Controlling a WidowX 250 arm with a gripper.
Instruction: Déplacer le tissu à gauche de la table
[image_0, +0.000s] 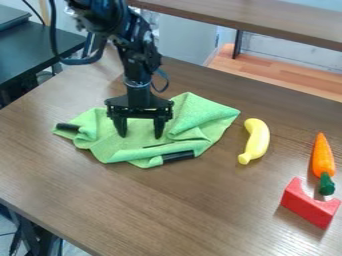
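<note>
The jaws of the gripper (141, 136) are wide apart and maybe just touching the green cloth (110, 149), which lies on the table (167, 210) near the banana (257, 141), so it's best to pinch a fat fold down low, then pull left slowly.

Main worktable (153, 215): brown wood-grain top, set at a diagonal, with a pale sheen toward its upper left. Beneath its lower-left edge, a dark support frame (30, 232) and cables stand over a pale floor (70, 249). At upper left, a black-topped desk (37, 47) bears a dark flat object, type undetermined. Across the upper right runs a second brown tabletop (267, 19) on a black leg (238, 44). Behind and below it, reddish wood planking (280, 74) meets a whitish wall (287, 54) with faint horizontal lines. Lighting is soft; shadows are diffuse.
</note>
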